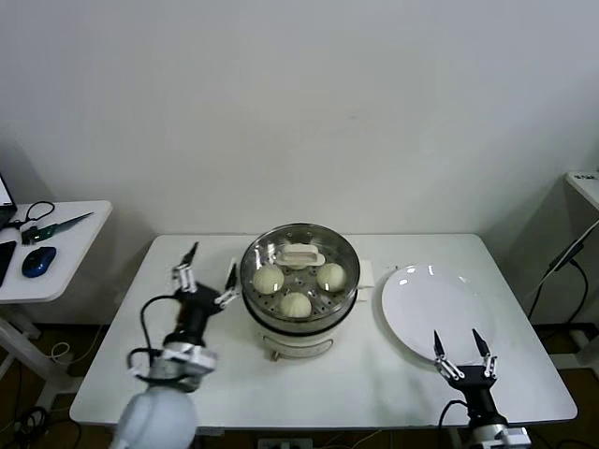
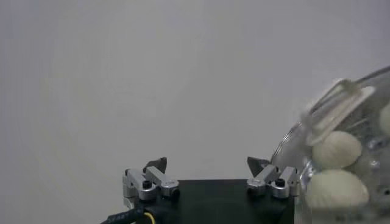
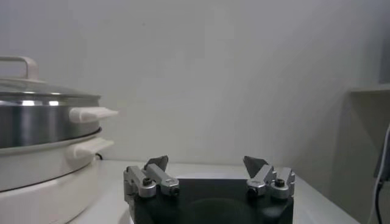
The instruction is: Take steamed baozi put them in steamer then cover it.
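**Buns in, lid on: both arms stand clear of the steamer**

The steamer (image 1: 299, 295) sits near the middle of the white surface (image 1: 374, 383), its clear cover (image 1: 299, 262) seated on the rim with the flat white handle at the centre. Through the glass, 3 baozi (image 1: 296, 303) are plainly visible on the tray; a 4th cannot be made out in the head view, where the handle may be hiding it. With the cover resting squarely on the pot, the loading and covering both appear to be done.

The left gripper (image 1: 210, 267) hovers just beside the steamer's left wall, well above the rim. Its fingers (image 1: 191, 254) are spread wide and hold nothing; in the left wrist view the lid edge and 2 buns show close by one fingertip. That placement suggests an arm that has let go of the cover and is free to draw away.

The right gripper (image 1: 462, 356) is parked near the front right of the surface, just in front of the white plate (image 1: 432, 309), which is bare. Its fingers (image 1: 438, 348) are also wide apart and empty, well clear of the steamer. The bare plate fits a judgement that nothing is left to carry across.

The small white piece at the steamer's right side, next to the plate, is the steamer's own side handle.
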